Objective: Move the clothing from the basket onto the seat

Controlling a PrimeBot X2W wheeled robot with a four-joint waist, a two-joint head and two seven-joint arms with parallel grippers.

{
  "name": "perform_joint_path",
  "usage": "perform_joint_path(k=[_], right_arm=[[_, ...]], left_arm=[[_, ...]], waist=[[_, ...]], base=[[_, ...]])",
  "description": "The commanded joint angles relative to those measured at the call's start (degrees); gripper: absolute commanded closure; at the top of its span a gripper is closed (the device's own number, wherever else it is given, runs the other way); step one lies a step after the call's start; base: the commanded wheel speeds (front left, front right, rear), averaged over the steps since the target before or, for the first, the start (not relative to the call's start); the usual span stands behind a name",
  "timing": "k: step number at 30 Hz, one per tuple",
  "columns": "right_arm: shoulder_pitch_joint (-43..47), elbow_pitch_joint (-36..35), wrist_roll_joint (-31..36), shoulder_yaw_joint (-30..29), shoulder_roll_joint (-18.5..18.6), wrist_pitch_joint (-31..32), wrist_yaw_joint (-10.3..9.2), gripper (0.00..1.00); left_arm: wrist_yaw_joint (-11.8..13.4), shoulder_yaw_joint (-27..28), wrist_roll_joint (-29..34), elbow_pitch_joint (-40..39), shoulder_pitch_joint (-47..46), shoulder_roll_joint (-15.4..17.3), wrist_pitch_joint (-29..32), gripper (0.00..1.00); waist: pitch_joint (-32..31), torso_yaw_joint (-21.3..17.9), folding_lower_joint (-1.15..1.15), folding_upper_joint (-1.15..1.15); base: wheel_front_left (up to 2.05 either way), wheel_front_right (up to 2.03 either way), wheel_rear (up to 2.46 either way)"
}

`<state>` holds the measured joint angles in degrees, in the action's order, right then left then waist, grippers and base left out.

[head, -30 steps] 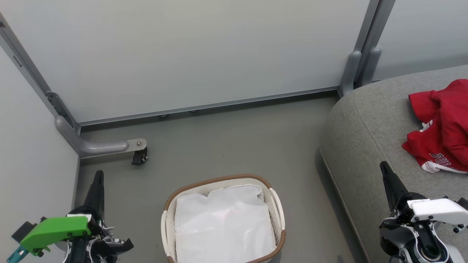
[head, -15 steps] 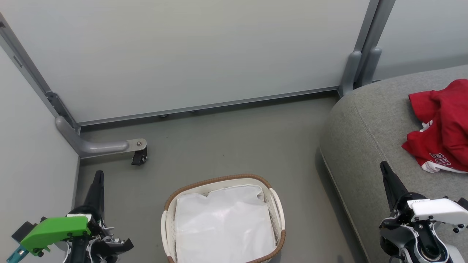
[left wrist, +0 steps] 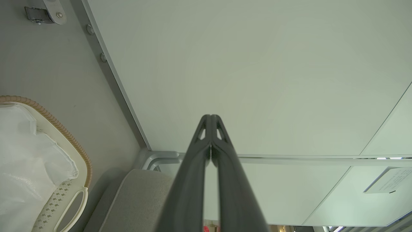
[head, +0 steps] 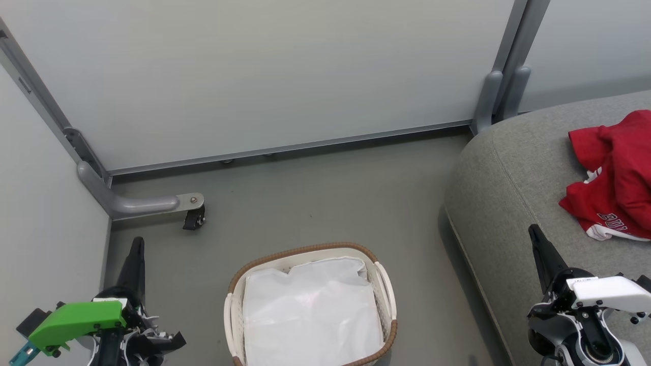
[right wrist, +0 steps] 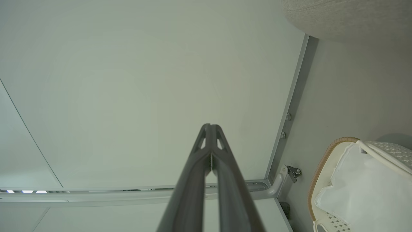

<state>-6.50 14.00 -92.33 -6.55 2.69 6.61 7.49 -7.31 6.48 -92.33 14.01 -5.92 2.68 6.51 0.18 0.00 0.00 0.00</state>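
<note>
The clothing (head: pixel 615 173) lies crumpled on the seat (head: pixel 508 178), back from its rounded edge. It looks soft, light and limp, best pinched at a raised fold. The left tool (head: pixel 137 243) and the right tool (head: pixel 533 231) are both clenched, holding nothing.

- The clothing (head: pixel 615 173) is running off the head view's right edge, its white lettering (head: pixel 613 219) showing only in part.
- The bottom edge is cutting off the basket (head: pixel 305 249) at its near end.
- The white liner (head: pixel 310 315) is hiding the basket's floor.
</note>
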Motion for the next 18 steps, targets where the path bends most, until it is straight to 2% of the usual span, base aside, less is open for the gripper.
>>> perform_joint_path(k=[1, 18], right_arm=[[0.6, -0.1, -0.2, -0.1, 0.4, 0.1, 0.0, 1.0], [0.6, -0.1, -0.2, -0.1, 0.4, 0.1, 0.0, 1.0]], left_arm=[[-0.3, 0.1, -0.2, -0.1, -0.6, 0.4, 0.3, 1.0], [-0.3, 0.1, -0.2, -0.1, -0.6, 0.4, 0.3, 1.0]], waist=[[0.0, 0.0, 0.0, 0.0], [0.0, 0.0, 0.0, 0.0]], base=[[0.0, 0.0, 0.0], [0.0, 0.0, 0.0]])
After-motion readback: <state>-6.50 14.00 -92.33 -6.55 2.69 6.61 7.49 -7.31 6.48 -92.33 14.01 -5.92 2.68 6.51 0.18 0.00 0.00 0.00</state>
